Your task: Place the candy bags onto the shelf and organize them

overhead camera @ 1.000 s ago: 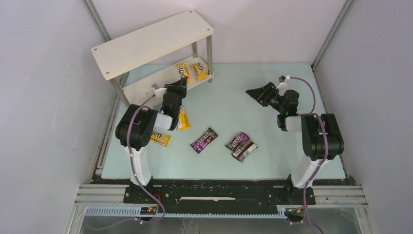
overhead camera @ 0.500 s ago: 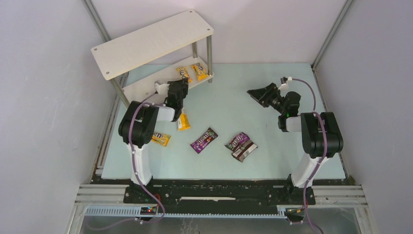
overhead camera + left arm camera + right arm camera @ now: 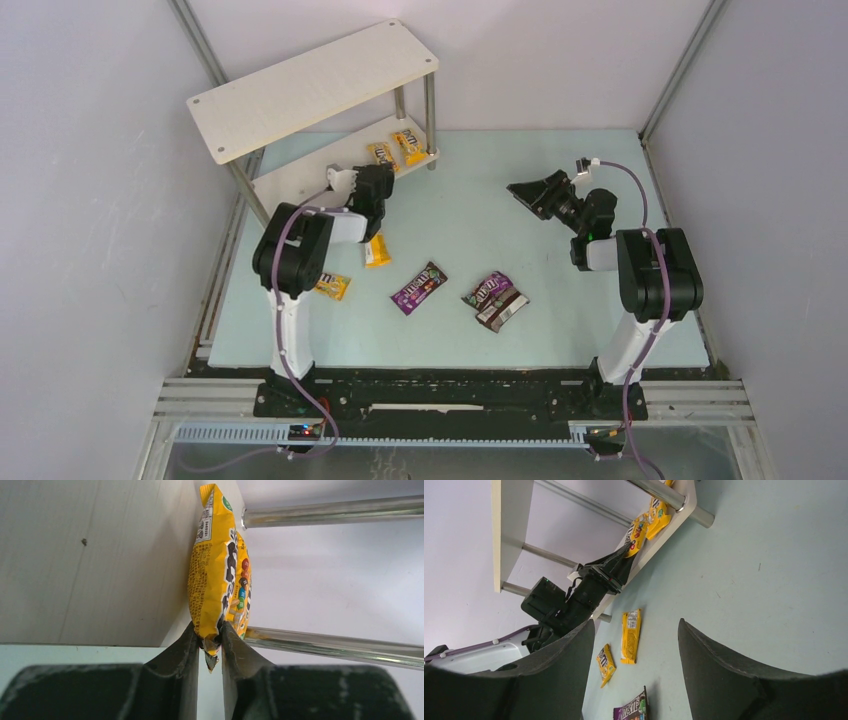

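The yellow candy bag [image 3: 220, 580] seemed light, limp and slippery; the left pincer [image 3: 209, 647] clamped its crimped seam at six o'clock, and the right pincer [image 3: 635, 627] stood apart.

Left pincer [image 3: 209, 632] clamped, right pincer [image 3: 636, 625] spread

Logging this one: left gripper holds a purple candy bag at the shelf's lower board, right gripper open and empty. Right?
No: the candy bag in the left gripper is yellow, not purple, as the left wrist view shows. The rest stands: it is at the shelf's lower board, and the right gripper is open and empty.
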